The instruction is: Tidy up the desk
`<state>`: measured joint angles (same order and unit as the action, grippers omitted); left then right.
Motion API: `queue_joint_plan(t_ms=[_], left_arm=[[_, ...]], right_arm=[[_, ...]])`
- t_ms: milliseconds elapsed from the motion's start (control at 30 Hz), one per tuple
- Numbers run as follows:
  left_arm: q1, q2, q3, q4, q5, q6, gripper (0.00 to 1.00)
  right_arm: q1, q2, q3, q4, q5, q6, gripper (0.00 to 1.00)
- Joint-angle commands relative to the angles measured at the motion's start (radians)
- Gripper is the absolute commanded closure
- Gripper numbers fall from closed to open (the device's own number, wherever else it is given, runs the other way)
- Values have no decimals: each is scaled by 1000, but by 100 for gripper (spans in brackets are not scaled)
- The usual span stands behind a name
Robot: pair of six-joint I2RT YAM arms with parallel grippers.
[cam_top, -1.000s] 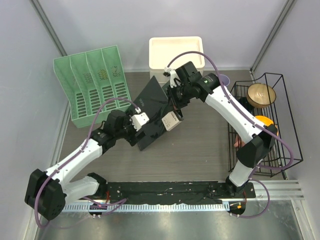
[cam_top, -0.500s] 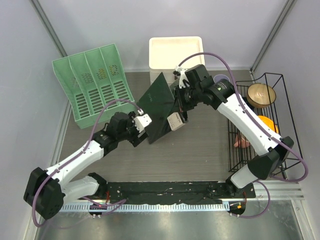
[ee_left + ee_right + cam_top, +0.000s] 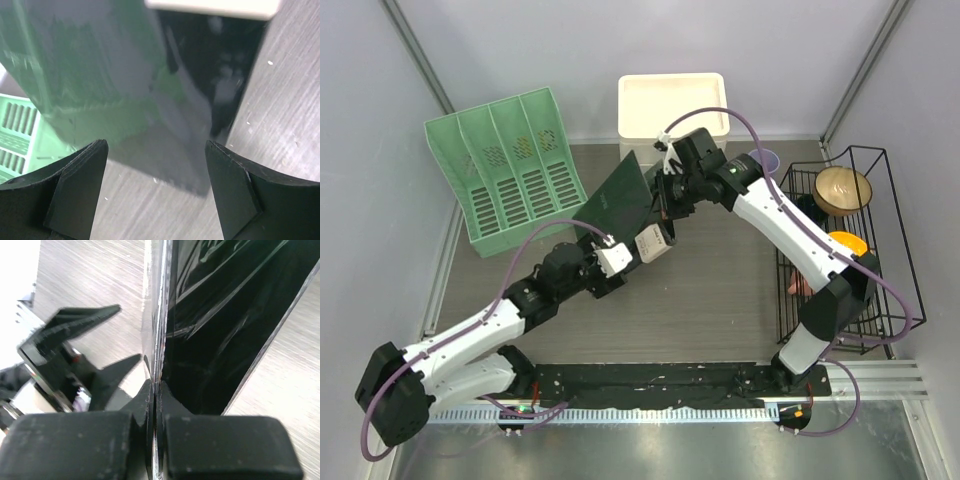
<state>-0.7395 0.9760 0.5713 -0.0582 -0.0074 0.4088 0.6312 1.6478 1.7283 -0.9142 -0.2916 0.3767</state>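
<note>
right gripper [image 3: 156, 390] clamping black notebook [image 3: 615, 198] — tilted, left gripper [image 3: 155, 155] spread wide

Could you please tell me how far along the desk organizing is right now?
Done, seemingly: a bowl sits in the wire rack. In hand: the right gripper is shut on the black notebook, pinching its edge and holding it tilted over the desk. The left gripper is open beside it, gripping nothing. Left: the notebook needs stowing, probably in the green file sorter.
</note>
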Motion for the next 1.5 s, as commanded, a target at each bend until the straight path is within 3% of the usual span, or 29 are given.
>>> queue_joint_plan(t_ms=[0,600,933,1467], left_arm=[[-47,-26,-48,178,-104,65,16],[-95,-166,-93,61,-72,19,17],[-127,-125,-79,41,-35,-22,17],[-182,-36,-240,624,-381,163,13]], right_arm=[[2,9,85,123,-47,65,99],[-5,30,109,184,-37,119,99],[-7,32,108,218,-92,188,99],[-5,3,25,322,-173,283,99]])
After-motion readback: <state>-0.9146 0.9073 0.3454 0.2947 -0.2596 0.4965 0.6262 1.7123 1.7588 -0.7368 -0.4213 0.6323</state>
